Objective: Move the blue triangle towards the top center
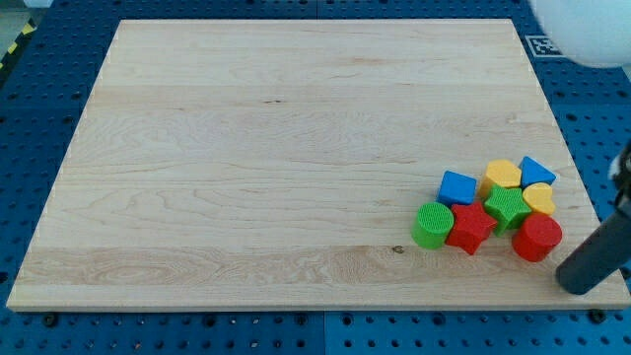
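my tip has no hand to open or close, so shove the light, slippery-looking blue triangle from its lower edge.

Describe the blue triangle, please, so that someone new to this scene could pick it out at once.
On the wooden board, look to the cluster of blocks near the view's bottom right corner. The blue triangle sits at the cluster's top right, beside the yellow block and above another yellow block. The other blue block lies on the cluster's left and looks squarer.
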